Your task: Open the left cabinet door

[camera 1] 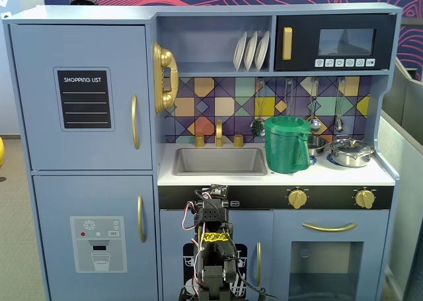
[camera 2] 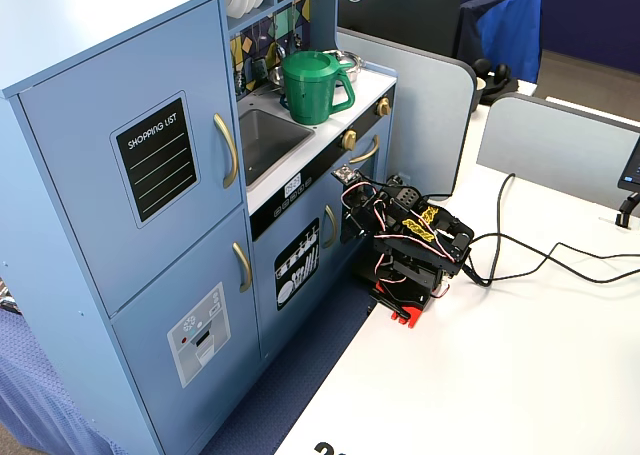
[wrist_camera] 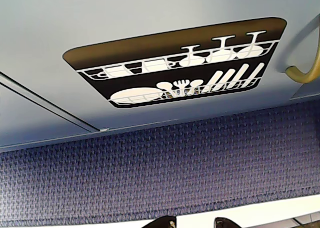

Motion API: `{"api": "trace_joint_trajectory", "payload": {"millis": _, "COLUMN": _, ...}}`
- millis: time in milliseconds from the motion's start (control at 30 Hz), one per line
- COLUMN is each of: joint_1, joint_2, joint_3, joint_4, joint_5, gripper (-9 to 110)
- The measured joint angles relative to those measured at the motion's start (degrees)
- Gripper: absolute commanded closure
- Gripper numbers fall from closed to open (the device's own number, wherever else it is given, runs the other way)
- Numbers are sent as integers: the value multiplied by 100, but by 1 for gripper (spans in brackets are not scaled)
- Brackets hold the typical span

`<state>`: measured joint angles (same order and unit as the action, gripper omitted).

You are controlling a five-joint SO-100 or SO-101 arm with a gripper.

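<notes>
The left cabinet door [camera 1: 82, 49] is light blue with a black "SHOPPING LIST" panel [camera 1: 84, 98] and a curved gold handle [camera 1: 135, 122]. It is closed flush in both fixed views [camera 2: 75, 185], with its handle [camera 2: 228, 150] at its right edge. My arm [camera 1: 211, 238] sits folded low on the white table [camera 2: 500, 375], in front of the small door with the dish-rack graphic [wrist_camera: 175, 62], well below and right of the handle. In the wrist view only my gripper [wrist_camera: 195, 223] tips show at the bottom edge, a little apart and empty.
Below the task door is the door with the water-dispenser graphic [camera 1: 99, 244]. A green pitcher [camera 1: 286, 144] stands on the counter by the sink [camera 1: 220, 161]. Blue carpet [wrist_camera: 150, 173] lies between the table edge and the cabinet. Cables [camera 2: 540, 260] trail right; a grey partition [camera 2: 420, 115] stands behind.
</notes>
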<state>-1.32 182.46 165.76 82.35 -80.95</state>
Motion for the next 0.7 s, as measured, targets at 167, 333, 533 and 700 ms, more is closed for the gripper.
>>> {"api": "trace_joint_trajectory", "payload": {"millis": 167, "joint_1": 35, "joint_2": 0, "joint_3": 9, "joint_4": 0, "joint_5": -422, "gripper": 101}}
{"api": "trace_joint_trajectory", "payload": {"millis": 333, "joint_1": 53, "joint_2": 0, "joint_3": 35, "joint_4": 0, "joint_5": -571, "gripper": 101}}
{"api": "trace_joint_trajectory", "payload": {"millis": 533, "joint_1": 53, "joint_2": 0, "joint_3": 44, "joint_4": 0, "joint_5": -703, "gripper": 101}}
{"api": "trace_joint_trajectory", "payload": {"millis": 700, "joint_1": 53, "joint_2": -9, "joint_3": 308, "joint_4": -396, "joint_5": -914, "gripper": 99}}
